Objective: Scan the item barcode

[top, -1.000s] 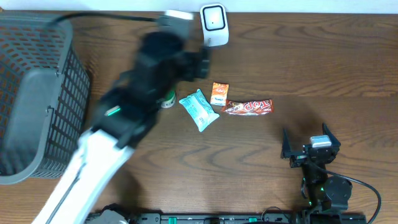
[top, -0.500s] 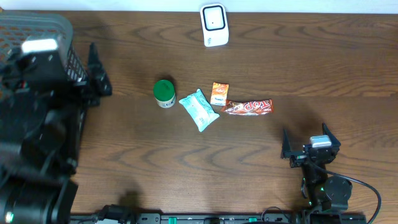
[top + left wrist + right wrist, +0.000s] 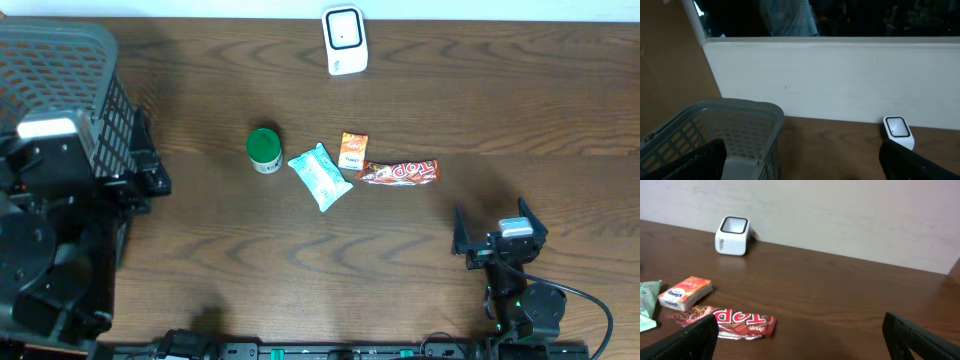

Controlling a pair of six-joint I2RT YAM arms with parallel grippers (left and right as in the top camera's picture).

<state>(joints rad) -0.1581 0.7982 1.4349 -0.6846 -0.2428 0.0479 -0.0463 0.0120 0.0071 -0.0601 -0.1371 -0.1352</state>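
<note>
Four items — green-capped tub (image 3: 264, 148), teal packet (image 3: 320, 176), orange pouch (image 3: 353, 150), red candy bar (image 3: 399, 172) — are lying mid-desk (image 3: 500, 100), well apart from the white scanner (image 3: 343, 38) at the far edge. Left claw (image 3: 150, 158), by the grey basket (image 3: 60, 60), and right claw (image 3: 495, 232), near the front edge, are gaping wide, holding nothing.

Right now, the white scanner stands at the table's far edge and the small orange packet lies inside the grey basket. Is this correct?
No. The small orange packet lies on the table beside the red candy bar, not inside the grey basket; the overhead view shows this. The white scanner does stand at the far edge.
</note>
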